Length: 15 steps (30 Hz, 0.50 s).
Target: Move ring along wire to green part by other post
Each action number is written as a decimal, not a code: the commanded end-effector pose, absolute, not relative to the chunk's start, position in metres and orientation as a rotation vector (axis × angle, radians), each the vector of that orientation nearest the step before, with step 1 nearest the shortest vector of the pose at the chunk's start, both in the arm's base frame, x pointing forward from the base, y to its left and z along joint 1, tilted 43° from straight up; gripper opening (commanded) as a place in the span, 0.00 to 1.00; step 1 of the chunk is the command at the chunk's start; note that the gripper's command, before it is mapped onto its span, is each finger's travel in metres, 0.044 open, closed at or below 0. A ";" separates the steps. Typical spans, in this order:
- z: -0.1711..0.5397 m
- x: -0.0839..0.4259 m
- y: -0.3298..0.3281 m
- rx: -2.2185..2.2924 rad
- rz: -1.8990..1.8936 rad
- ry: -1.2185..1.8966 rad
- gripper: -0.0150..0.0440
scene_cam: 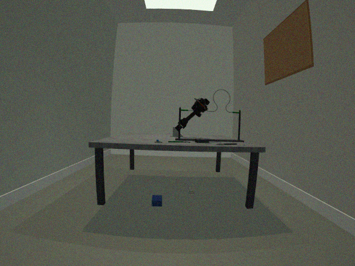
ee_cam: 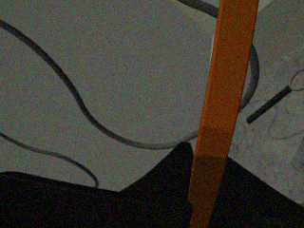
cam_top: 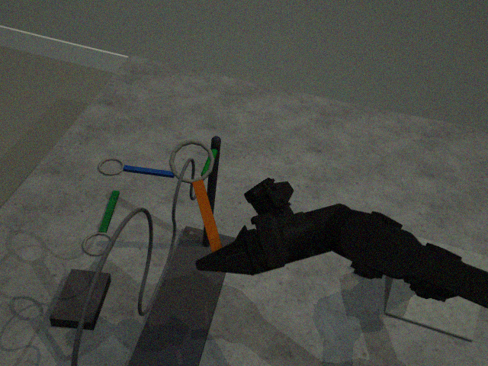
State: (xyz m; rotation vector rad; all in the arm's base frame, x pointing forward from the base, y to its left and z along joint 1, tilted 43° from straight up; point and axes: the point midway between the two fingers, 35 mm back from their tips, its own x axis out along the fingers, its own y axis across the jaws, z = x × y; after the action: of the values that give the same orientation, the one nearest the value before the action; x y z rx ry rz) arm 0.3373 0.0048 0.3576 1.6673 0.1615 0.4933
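Note:
The ring (cam_top: 191, 142) is up in the air near the far post (cam_top: 213, 184), with a bend of the grey wire (cam_top: 173, 213) (scene_cam: 221, 90) (ee_cam: 62, 76) seen inside its outline. The green part (cam_top: 208, 162) by that post shows at the ring's right edge. Whether ring and wire touch, I cannot tell. The orange handle (cam_top: 207, 213) (ee_cam: 225, 90) slants down from the ring into my gripper (cam_top: 204, 263) (ee_cam: 194, 154), which is shut on its lower end. In the exterior view the arm is right of the left post (scene_cam: 179, 123) and hides the ring; the other green part (scene_cam: 236, 112) is beside the right post (scene_cam: 239, 126).
A dark base (cam_top: 179, 299) carries the posts. On the table are a blue-handled ring (cam_top: 149, 171), a green-handled ring (cam_top: 109, 211), a dark block (cam_top: 80, 298) and a dark-handled ring (ee_cam: 268, 105). The wire's tall arch rises between the posts.

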 end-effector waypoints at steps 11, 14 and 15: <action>0.379 0.336 -0.002 1.961 0.572 0.072 0.00; 0.383 0.336 -0.004 2.025 0.590 0.052 0.00; 0.384 0.335 -0.004 2.046 0.596 0.045 0.00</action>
State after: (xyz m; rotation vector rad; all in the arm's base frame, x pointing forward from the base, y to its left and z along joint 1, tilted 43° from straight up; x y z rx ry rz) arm 0.3356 -0.0015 0.3805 1.9911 0.0695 0.5825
